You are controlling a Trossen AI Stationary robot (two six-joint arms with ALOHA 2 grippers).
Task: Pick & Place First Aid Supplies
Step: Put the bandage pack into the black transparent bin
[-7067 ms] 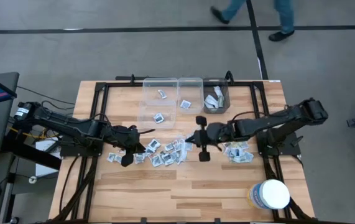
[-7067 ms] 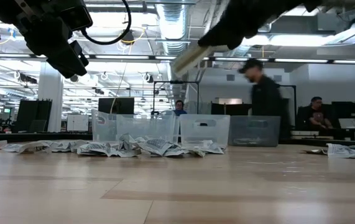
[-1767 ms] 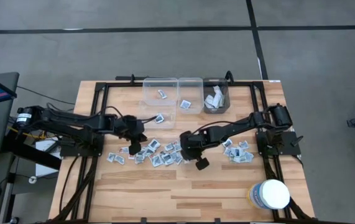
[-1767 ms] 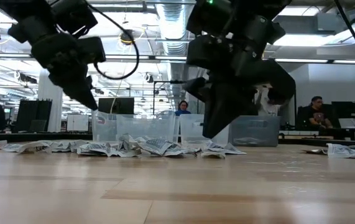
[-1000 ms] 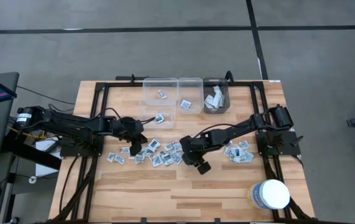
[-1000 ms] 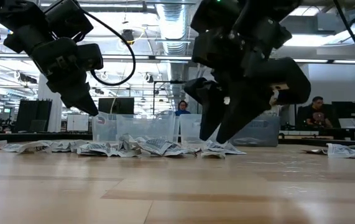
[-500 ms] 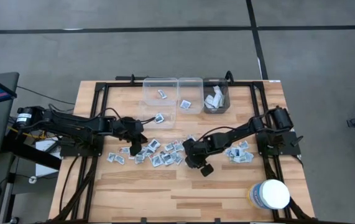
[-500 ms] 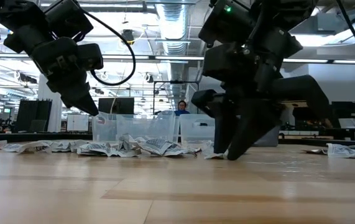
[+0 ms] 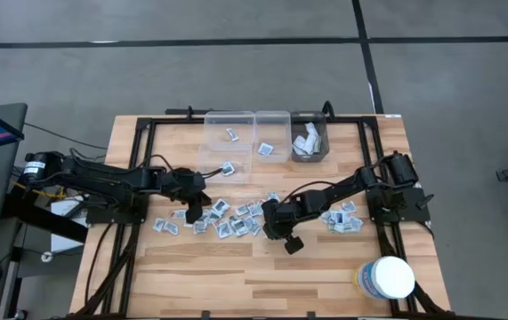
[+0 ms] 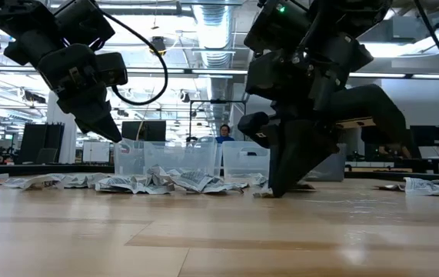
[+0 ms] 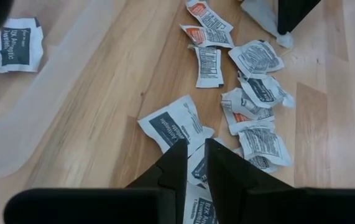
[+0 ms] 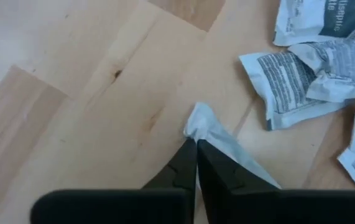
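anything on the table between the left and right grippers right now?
Yes. In the high view a loose scatter of small square packets covers the wood between the left gripper and the right gripper, which is shut on a pale wrapper.

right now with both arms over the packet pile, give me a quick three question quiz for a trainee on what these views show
1. True or false: the right end effector is shut on a pale white wrapper down at the wooden table.
2. Which bin at the table's far edge holds the long white wrappers? A. the large clear bin B. the middle clear bin C. the dark grey bin
3. Fill in: the big white tub stands at the table's near ____ corner, as the robot's sides go.

Key: 1 true; 2 C; 3 right. For context, the left end effector hangs above the scattered square packets, holding nothing that shows.
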